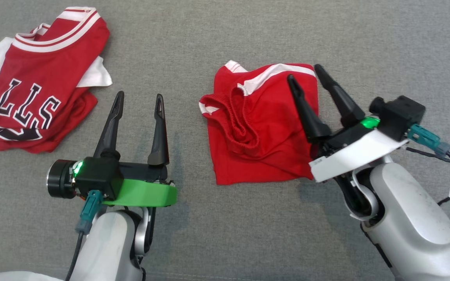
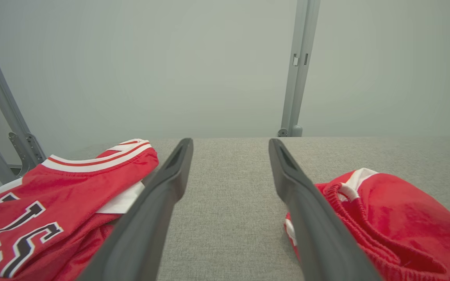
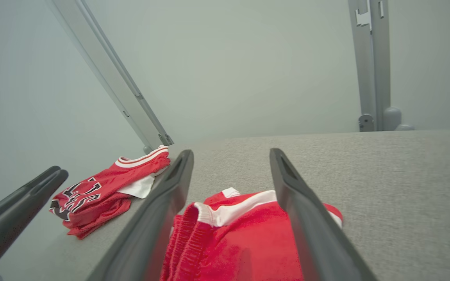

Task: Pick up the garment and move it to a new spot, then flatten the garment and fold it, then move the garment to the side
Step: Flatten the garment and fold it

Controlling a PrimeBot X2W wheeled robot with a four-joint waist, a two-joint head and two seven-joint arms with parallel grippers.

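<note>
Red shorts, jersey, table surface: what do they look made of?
Red shorts: thin synthetic knit, probably polyester; slight sheen, soft folds, gathered elastic waistband. Jersey: similar sheeny athletic fabric, likely polyester, with white trim and applied black-and-white letters. Table surface: grey woven, upholstery-like cloth; matte, visible heathered weave.

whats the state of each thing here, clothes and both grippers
shorts: folded, lying on the table, not held
jersey: folded, lying at the table's left, untouched
left gripper: open, empty
right gripper: open, empty, over the shorts
</note>
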